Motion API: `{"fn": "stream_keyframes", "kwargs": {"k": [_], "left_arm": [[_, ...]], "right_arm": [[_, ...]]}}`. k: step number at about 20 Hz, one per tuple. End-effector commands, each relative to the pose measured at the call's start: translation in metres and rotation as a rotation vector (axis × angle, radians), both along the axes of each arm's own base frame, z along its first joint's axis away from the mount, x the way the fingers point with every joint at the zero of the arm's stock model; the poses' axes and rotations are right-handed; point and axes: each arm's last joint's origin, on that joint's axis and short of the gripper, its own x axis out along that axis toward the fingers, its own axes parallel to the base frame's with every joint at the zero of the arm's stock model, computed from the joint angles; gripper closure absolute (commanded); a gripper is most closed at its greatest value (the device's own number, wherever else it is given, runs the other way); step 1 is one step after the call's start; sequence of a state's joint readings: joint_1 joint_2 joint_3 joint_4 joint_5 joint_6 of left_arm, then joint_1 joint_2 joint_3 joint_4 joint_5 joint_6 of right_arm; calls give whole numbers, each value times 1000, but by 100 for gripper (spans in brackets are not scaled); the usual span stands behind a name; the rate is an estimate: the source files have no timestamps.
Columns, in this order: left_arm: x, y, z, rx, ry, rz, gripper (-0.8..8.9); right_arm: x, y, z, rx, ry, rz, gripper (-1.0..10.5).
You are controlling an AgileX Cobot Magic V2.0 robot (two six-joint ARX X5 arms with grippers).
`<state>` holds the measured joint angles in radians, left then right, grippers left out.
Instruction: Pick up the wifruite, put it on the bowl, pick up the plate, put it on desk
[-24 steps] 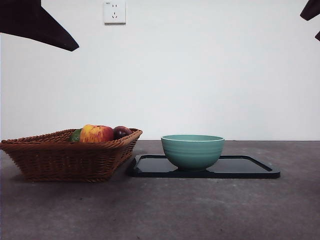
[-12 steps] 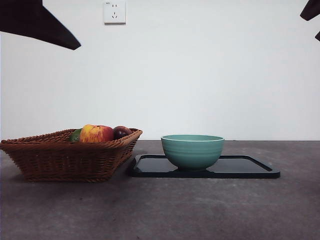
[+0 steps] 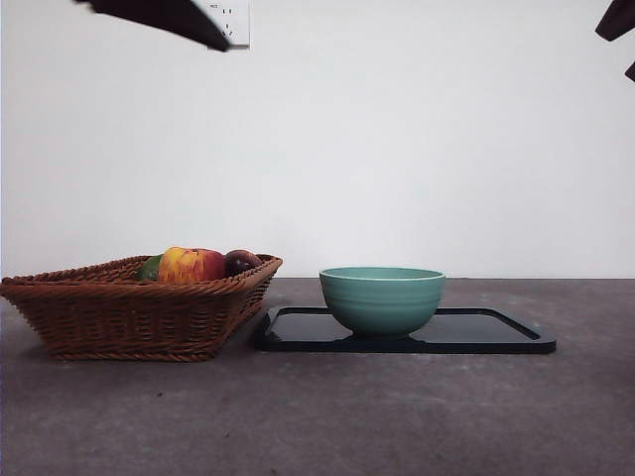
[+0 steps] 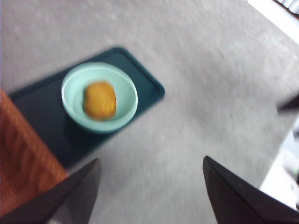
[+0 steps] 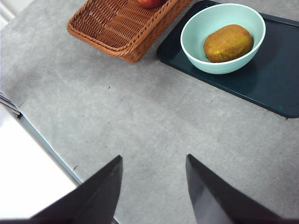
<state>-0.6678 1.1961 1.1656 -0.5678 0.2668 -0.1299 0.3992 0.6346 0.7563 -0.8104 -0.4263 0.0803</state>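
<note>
Kiwifruit (image 5: 228,43) already lies in the bowl (image 5: 196,28) on the dark tray (image 5: 275,93), far ahead of both spread, empty grippers, left (image 4: 152,186) and right (image 5: 154,186), so the tray's bare rim should be gripped next.

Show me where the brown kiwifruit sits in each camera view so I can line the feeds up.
Front view: not visible; the wall of the mint-green ridged ceramic bowl hides anything inside.
Left wrist view: blurred, the small brown oval kiwifruit lies inside the bowl, upper left.
Right wrist view: the kiwifruit lies inside the bowl, upper right.
Shared landmark: the flat black rectangular tray under the bowl.
</note>
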Motion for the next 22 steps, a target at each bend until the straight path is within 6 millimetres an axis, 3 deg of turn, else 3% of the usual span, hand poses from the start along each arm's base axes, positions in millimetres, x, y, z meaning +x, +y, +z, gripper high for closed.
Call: {"fn": "stream_keyframes", "kwargs": {"k": [1, 5, 12, 16, 22], "left_arm": [[25, -22, 10, 7, -20, -17, 471], [68, -56, 5, 44, -16, -34, 471], [127, -101, -36, 122, 27, -52, 471], [148, -118, -67, 147, 57, -55, 472], [164, -130, -107, 200, 81, -39, 472]], "right_arm": [[0, 1, 2, 2, -17, 16, 730], [0, 1, 2, 2, -17, 16, 730], [0, 1, 2, 2, -16, 16, 730], [0, 1, 2, 0, -12, 16, 730], [0, 1, 1, -4, -2, 16, 730]]}}
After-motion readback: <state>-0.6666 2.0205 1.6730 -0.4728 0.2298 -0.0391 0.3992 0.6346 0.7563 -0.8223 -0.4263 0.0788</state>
